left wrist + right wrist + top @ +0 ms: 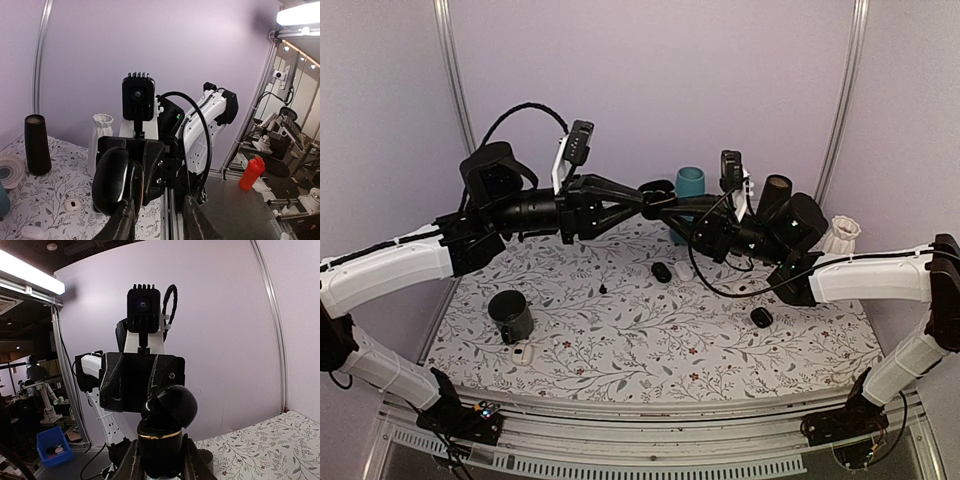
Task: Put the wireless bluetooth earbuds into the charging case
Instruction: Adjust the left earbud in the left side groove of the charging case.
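While R gripper [161, 452] clamps charging case [167, 410] midair, L gripper [160, 220] sits spread opposite.

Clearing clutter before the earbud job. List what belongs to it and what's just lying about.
For the job: charging case, lid open, in the right hand; tiny black speck, possibly an earbud.
Lying about: black cup, white pod, two black pods, teal cup, dark vase, white vase.
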Controlling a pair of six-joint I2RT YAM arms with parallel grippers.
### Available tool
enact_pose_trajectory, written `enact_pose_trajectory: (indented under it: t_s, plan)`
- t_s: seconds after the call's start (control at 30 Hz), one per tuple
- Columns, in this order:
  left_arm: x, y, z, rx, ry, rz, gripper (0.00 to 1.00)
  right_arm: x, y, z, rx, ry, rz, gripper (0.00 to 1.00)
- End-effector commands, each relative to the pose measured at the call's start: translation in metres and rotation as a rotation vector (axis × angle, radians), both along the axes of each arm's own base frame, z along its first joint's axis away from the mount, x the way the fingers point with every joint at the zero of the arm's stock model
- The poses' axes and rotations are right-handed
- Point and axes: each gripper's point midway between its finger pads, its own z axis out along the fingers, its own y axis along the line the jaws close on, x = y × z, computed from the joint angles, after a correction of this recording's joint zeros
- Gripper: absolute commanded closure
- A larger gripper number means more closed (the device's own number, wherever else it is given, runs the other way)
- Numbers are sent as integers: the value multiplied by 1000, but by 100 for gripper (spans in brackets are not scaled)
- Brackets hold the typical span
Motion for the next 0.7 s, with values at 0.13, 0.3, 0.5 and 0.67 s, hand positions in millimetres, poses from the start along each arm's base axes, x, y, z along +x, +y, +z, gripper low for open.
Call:
enact_pose_trajectory:
  t_s: [0.13,0.3,0.5,0.67]
  plan:
    - [10,-2,8,1,12,33,65,-7,2,-4,-9,-32,5,97]
    - [17,-3,7,15,26,64,64,-9,4,-5,-14,-37,5,97]
    - [26,-3,5,31,47,104,64,-8,4,-6,-24,-30,-2,97]
    - [24,-2,6,35,46,95,64,-2,5,-7,-32,9,-25,97]
